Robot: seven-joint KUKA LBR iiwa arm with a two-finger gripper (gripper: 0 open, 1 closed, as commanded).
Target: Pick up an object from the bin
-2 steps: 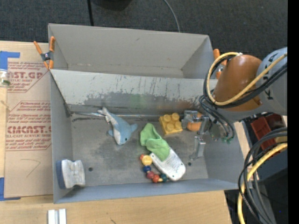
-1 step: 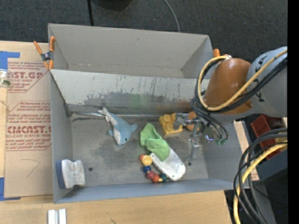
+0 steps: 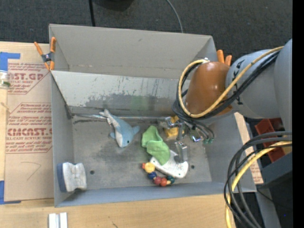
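Lower left of the bin [image 3: 61, 127]: you see a grey-white block [image 3: 72, 176] | centre: blue dolphin toy [image 3: 122, 132] | right of it: green cloth [image 3: 156, 142] | lower centre: white toy with coloured beads [image 3: 166, 170] | gripper [image 3: 181, 154] over its right end, just beside the cloth | open or closed: you cannot tell

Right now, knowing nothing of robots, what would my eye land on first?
The big arm with its orange cover and looping cables reaches in from the right, its gripper low over a green lump and a white toy with coloured beads. Then a blue dolphin toy lies mid-bin, and a grey-white block sits alone in the near left corner.
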